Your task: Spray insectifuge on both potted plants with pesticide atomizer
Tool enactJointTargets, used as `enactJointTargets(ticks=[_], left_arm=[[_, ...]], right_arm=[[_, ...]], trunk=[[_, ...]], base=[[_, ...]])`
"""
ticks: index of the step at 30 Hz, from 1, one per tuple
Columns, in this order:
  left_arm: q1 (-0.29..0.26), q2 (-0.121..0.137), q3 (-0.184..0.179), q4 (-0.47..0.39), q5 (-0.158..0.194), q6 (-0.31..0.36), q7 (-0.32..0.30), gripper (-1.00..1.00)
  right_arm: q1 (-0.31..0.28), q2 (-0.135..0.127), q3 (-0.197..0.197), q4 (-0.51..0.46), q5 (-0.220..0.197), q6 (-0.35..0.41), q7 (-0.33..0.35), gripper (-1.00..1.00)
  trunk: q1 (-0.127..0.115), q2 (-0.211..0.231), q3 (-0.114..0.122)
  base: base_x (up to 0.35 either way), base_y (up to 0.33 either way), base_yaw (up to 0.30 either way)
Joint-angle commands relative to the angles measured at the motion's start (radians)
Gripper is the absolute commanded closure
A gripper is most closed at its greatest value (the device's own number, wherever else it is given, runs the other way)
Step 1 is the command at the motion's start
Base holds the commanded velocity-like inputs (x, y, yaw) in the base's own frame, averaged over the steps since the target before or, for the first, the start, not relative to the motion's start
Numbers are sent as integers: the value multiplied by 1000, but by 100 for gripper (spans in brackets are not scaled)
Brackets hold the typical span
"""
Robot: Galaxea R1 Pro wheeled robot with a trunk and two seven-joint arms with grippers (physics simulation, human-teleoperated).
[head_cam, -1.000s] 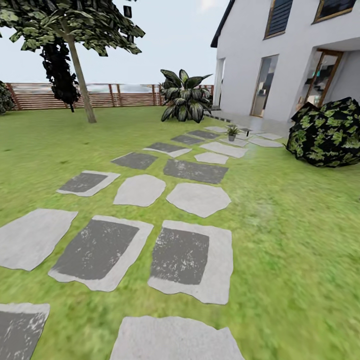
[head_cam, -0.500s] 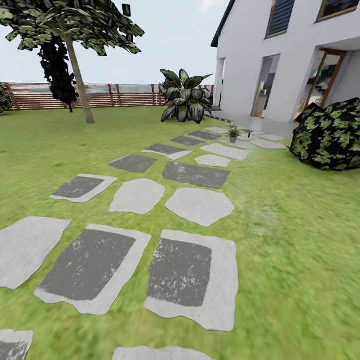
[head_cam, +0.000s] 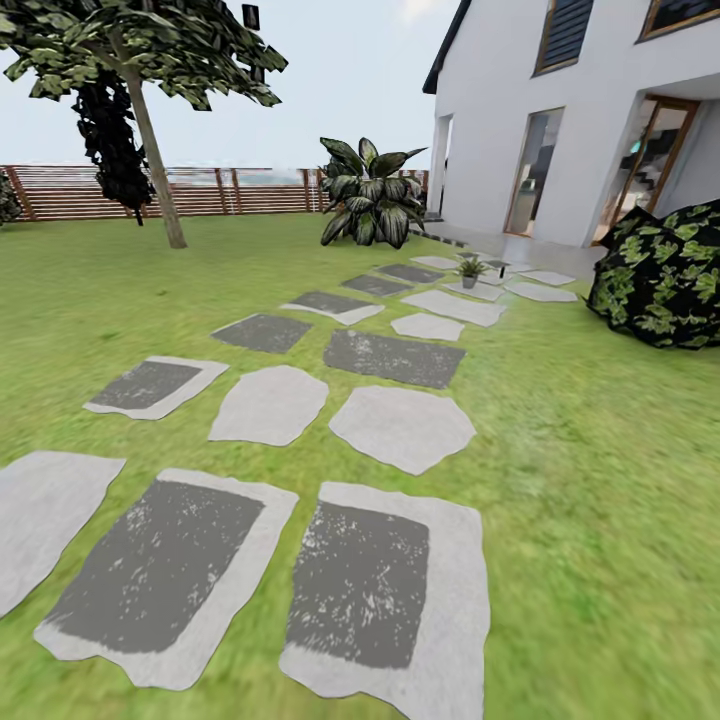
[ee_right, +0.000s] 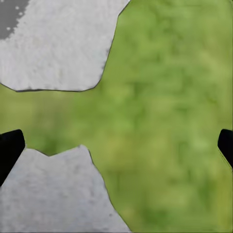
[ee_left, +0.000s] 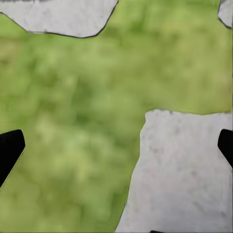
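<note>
Transit across lawn point(head_cam: 600, 480); potted plant point(head_cam: 469, 270) far ahead on stepping stones point(head_cam: 400, 425). Both grippers, left gripper point(ee_left: 116, 148) and right gripper point(ee_right: 116, 148), spread wide, empty; risk: tiny atomizer unspotted, overshooting it likely.

Green lawn point(head_cam: 600, 480), grey stepping stones point(head_cam: 400, 428), slat fence point(head_cam: 80, 192), white house point(head_cam: 500, 110).

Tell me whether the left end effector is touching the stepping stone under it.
Apart. In the left wrist view the left end effector hangs open, both fingertips at the picture's edges, above the stepping stone.

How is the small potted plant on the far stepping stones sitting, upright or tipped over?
Upright: the potted plant stands on a pale stepping stone, leaves fanning above its grey pot.
</note>
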Motion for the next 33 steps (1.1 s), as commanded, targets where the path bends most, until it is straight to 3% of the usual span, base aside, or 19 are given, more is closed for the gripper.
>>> enactJointTargets(ticks=[1, 33], left_arm=[[-1, 0, 2, 1, 1, -3, 0, -100], [-1, 0, 1, 1, -1, -4, 0, -100]], right_arm=[[-1, 1, -1, 1, 0, -3, 0, -100], [0, 2, -1, 0, 0, -3, 0, -100]], trunk=[[0, 0, -1], [0, 0, -1]], base=[[336, 0, 0], [336, 0, 0]])
